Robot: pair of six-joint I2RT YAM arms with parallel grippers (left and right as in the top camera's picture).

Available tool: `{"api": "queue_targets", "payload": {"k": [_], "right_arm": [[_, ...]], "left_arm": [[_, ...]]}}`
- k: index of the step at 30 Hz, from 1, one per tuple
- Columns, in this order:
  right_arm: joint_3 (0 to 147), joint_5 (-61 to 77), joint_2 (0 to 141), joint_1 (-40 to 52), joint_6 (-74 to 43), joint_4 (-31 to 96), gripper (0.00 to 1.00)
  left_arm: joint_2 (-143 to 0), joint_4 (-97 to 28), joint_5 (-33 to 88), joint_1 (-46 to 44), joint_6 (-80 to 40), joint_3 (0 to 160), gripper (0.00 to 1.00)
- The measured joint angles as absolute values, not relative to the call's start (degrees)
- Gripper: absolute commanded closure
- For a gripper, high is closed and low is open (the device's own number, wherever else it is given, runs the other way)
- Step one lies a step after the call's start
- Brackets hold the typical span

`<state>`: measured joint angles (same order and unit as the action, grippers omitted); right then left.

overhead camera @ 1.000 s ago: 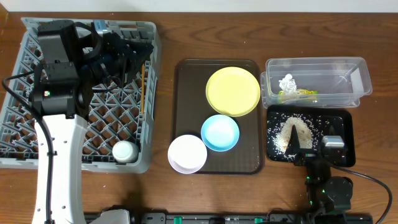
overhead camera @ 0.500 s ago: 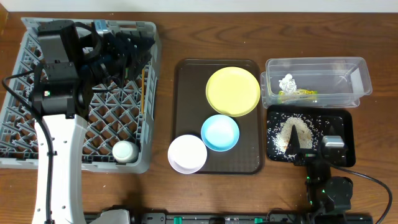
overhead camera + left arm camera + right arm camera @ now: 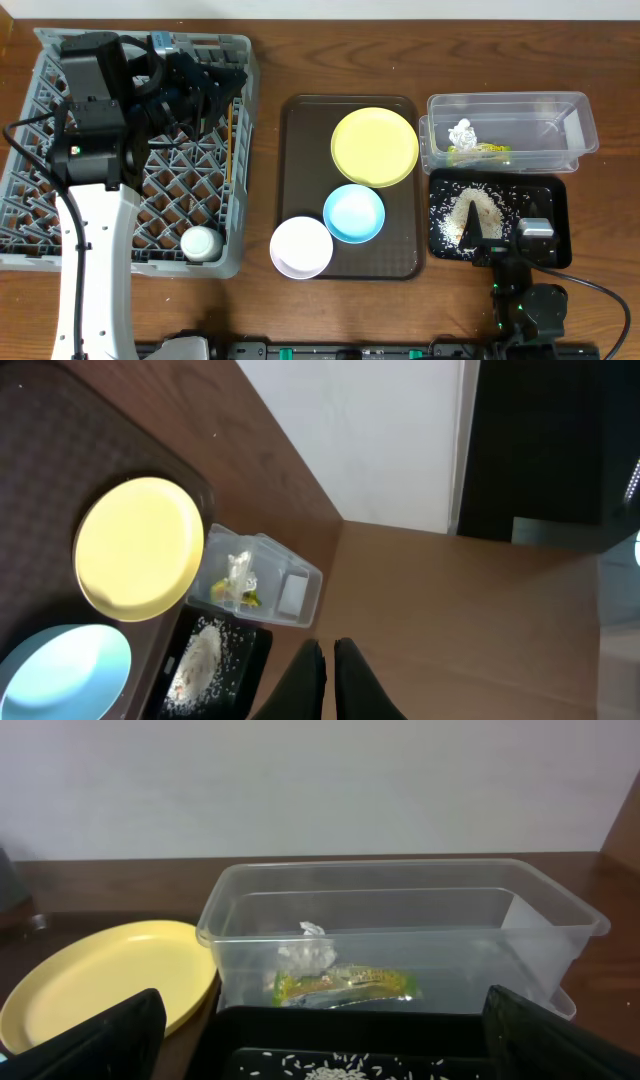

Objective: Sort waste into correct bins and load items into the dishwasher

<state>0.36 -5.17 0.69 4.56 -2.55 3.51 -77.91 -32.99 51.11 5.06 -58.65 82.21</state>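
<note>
left claw (image 3: 328, 660) closed over rack (image 3: 100, 215) | right claw (image 3: 325, 1035) spread over black tray (image 3: 555, 195)

The tissue (image 3: 461, 131) and wrapper (image 3: 480, 152) are lying in the tub (image 3: 505, 99), rice (image 3: 476, 211) is sitting heaped on the tray (image 3: 553, 196), and the cup (image 3: 199, 243) is standing in the rack (image 3: 170, 195).

the left arm (image 3: 95, 110) hides part of the dish rack (image 3: 190, 190), and the left wrist view's edge crops the light blue bowl (image 3: 60, 670).

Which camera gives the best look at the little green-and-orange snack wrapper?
The right wrist view: the green-and-orange snack wrapper lies close, seen through the clear plastic tub wall. Overhead shows it small; the left wrist view, just a tiny speck.
</note>
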Motion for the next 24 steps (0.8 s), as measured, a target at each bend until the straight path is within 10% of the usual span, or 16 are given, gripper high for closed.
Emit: {"api": "queue_targets", "payload": {"k": [8, 10, 13, 15, 17, 24], "right_arm": [[0.4, -5.2, 0.7, 4.6, -2.5, 3.5, 0.01], [0.4, -5.2, 0.7, 4.6, -2.5, 3.5, 0.01], [0.4, -5.2, 0.7, 4.6, -2.5, 3.5, 0.01], [0.4, -5.2, 0.7, 4.6, -2.5, 3.5, 0.01], [0.4, -5.2, 0.7, 4.6, -2.5, 3.5, 0.01], [0.4, -5.2, 0.7, 4.6, -2.5, 3.5, 0.01]], "left_arm": [[-77.9, -33.0, 51.1, 5.1, -58.7, 82.2, 0.92], [-77.9, -33.0, 51.1, 5.1, -58.3, 82.2, 0.45], [-77.9, -33.0, 51.1, 5.0, -58.5, 82.2, 0.28], [-77.9, -33.0, 51.1, 5.1, -58.7, 82.2, 0.38], [-77.9, -33.1, 51.2, 5.1, -58.9, 82.2, 0.88], [-77.9, -33.0, 51.1, 5.1, -58.5, 82.2, 0.92]]}}
